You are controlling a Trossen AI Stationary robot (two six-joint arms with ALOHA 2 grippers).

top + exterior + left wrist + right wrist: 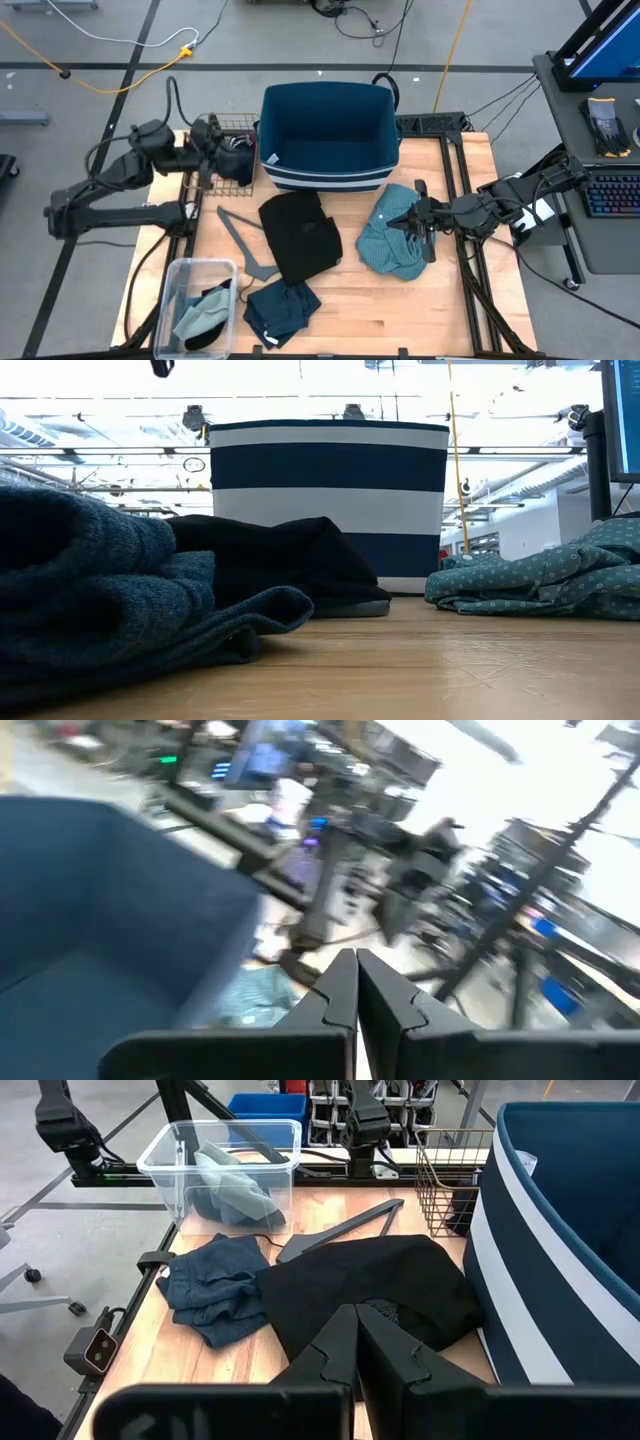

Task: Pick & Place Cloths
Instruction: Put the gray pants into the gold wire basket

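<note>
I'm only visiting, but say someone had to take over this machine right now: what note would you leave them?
Left gripper: shut, empty, beside the striped bin.
Right gripper: shut, over the teal checked cloth.
Black cloth and dark teal cloth lie on the table; a pale green cloth sits in the clear tub.
Bin looks empty; every cloth is left to move.

Black cloth (299, 235), teal checked cloth (394, 238), dark teal cloth (282, 309) lie crumpled.
</note>
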